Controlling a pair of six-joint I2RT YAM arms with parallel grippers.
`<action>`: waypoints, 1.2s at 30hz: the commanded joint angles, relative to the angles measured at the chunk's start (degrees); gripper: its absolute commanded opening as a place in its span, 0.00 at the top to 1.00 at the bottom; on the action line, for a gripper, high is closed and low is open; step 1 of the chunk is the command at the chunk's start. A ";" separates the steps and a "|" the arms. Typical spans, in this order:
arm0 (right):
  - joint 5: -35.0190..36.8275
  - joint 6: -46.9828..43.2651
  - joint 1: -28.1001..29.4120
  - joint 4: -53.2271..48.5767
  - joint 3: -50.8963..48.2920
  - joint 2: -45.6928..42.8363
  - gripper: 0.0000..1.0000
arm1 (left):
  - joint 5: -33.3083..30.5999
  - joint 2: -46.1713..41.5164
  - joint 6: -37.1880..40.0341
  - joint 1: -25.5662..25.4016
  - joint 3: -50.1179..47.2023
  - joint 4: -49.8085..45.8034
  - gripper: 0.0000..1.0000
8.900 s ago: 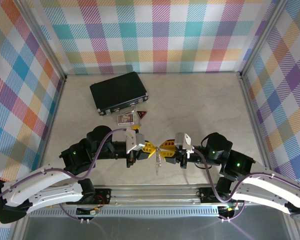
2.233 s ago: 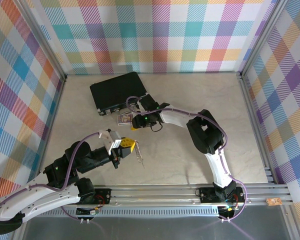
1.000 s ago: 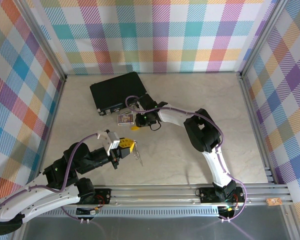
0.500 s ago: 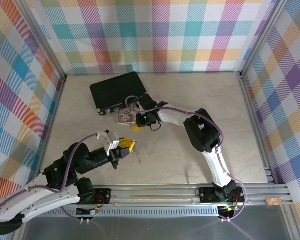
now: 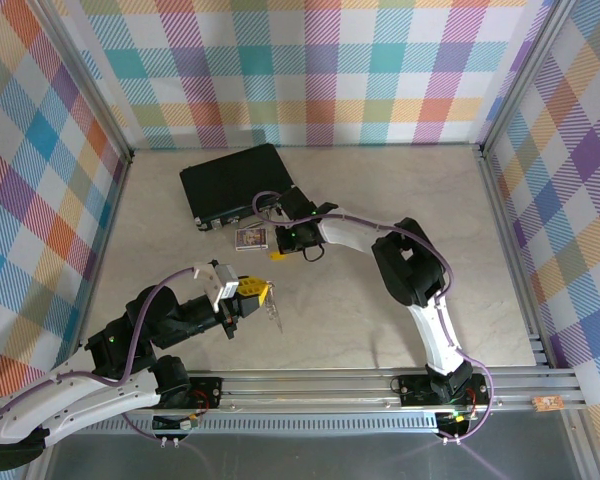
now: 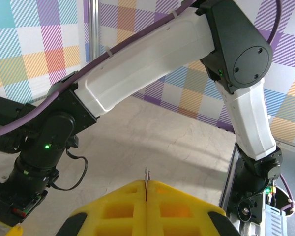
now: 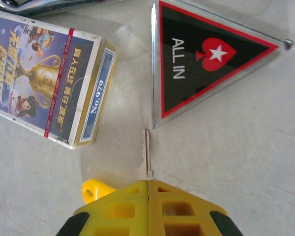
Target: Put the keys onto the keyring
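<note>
I am counting one small silver-bladed key (image 7: pixel 146 152). The right gripper (image 7: pixel 147 182) is pinching it on the beige table (image 5: pixel 400 200), left of centre. Its blade is running straight out from the fingers, with the tip just beside a corner of one red-and-black triangular tag (image 7: pixel 206 73). One yellow plastic head (image 7: pixel 95 189) is peeking beside the fingers; whose it is, I cannot tell. One picture card box (image 7: pixel 49 103) is lying left. Toward the near edge, the left gripper (image 5: pixel 264 292) is clamping a grey metal keyring (image 5: pixel 274 317), hard to make out. One black rectangular case (image 5: pixel 238 183) is sitting beyond.
</note>
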 commanded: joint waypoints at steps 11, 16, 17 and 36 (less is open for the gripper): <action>6.74 -2.25 0.35 -2.07 -14.96 -19.21 0.99 | 0.50 1.00 1.12 -0.33 1.89 4.43 1.00; 6.84 -1.94 0.76 0.25 -24.48 -27.88 1.00 | 1.92 2.71 1.07 -0.33 2.48 4.68 1.00; 6.99 -1.90 0.86 0.10 -25.79 -29.21 1.00 | 1.92 2.92 1.09 -0.35 2.42 4.94 1.00; 8.91 5.30 8.19 3.97 -49.01 -44.77 1.00 | 4.12 7.47 0.98 -0.33 1.83 7.80 1.00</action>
